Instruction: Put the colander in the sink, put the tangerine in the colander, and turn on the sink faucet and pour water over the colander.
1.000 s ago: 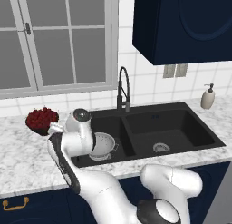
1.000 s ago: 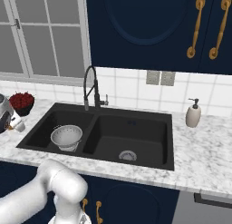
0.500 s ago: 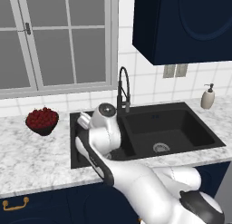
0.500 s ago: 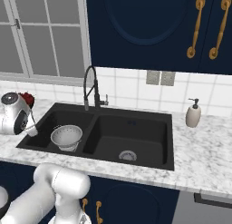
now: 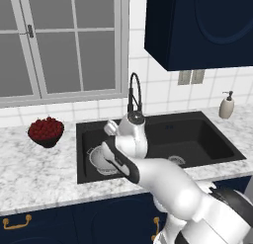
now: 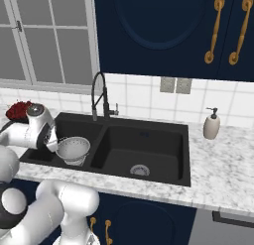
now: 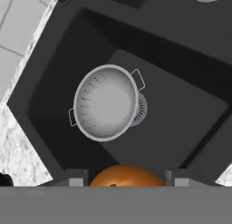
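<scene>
The white-grey colander (image 7: 106, 102) stands upright in the left basin of the black sink (image 7: 181, 105), partly over the drain. My gripper (image 7: 127, 177) hangs above that basin, shut on the tangerine (image 7: 127, 174), an orange ball between the two fingertips at the bottom of the hand view. From the right base view the colander (image 6: 73, 149) sits just right of my hand, over the sink (image 6: 144, 140). In the left base view my arm hides most of the colander (image 5: 96, 160). The black gooseneck faucet (image 5: 134, 92) (image 6: 99, 92) rises behind the basin divider.
A dark bowl of red berries (image 5: 46, 131) (image 6: 17, 110) stands on the marble counter left of the sink. A beige soap dispenser (image 5: 227, 105) (image 6: 212, 125) is at the right. The right basin has a silver drain (image 6: 139, 169). Window behind.
My arm has swung right, from beside the berry bowl to above the left basin. The colander has stayed in place.
</scene>
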Robot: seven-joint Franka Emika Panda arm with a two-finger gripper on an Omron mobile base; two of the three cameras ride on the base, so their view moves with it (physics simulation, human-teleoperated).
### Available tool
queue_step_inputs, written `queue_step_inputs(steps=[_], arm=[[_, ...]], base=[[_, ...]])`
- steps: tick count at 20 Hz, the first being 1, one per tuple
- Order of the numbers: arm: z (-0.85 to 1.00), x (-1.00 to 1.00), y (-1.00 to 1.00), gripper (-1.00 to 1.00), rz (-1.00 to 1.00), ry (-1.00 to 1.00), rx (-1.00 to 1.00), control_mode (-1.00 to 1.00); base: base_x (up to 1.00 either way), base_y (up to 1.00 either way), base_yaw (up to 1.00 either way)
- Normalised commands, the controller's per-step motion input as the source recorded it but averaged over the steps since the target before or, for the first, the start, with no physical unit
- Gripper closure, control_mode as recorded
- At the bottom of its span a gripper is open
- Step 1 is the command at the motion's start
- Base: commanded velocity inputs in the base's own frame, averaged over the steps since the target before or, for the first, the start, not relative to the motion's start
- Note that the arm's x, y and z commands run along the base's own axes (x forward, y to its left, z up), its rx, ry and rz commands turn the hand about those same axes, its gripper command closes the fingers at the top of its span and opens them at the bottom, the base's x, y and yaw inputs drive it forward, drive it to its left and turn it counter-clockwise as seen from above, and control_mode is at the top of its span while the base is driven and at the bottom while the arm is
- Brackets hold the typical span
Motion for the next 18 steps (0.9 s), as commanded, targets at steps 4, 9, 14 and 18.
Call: queue_step_inputs(steps=[4, 9, 14, 18], arm=[[-0.53, 0.38, -0.14, 1.0, 0.0, 0.08, 0.0, -1.0], [-0.44, 0.63, 0.0, 1.0, 0.0, 0.06, 0.0, -1.0], [-0.37, 0.73, 0.02, 1.0, 0.0, 0.12, -0.04, -1.0], [-0.37, 0.53, 0.28, 1.0, 0.0, 0.09, -0.11, -1.0]], base=[[0.0, 0.0, 0.0], [0.0, 0.0, 0.0], [0.0, 0.0, 0.0], [0.0, 0.0, 0.0]])
